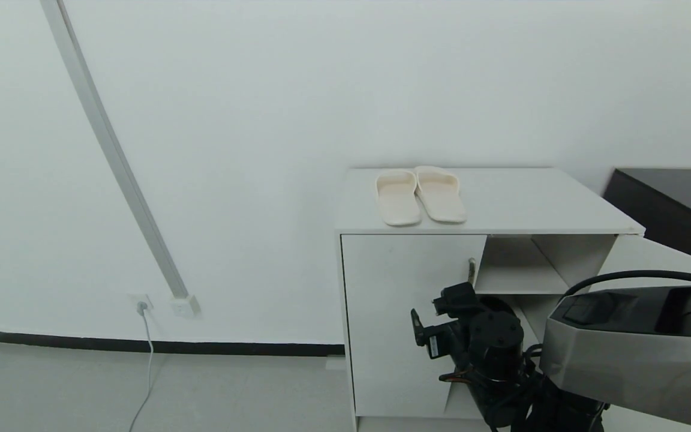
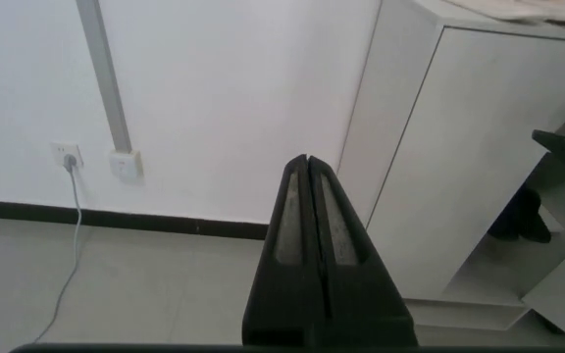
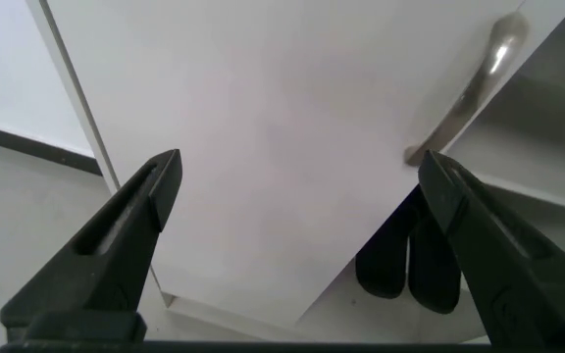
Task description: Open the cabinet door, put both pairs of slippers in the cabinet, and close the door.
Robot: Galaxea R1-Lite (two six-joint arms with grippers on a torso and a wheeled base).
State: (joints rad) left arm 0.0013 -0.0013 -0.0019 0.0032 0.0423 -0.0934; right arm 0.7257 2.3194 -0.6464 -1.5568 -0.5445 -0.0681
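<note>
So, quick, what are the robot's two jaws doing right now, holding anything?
Left gripper: jaws shut, holding nothing.
Right gripper: jaws open, holding nothing, in front of the closed cabinet door.

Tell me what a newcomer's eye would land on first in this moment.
A cream pair of slippers lies on top of the white cabinet, whose right door stands open. The right gripper, open, hovers before the closed left door near its handle, and a dark pair shows low inside.
</note>
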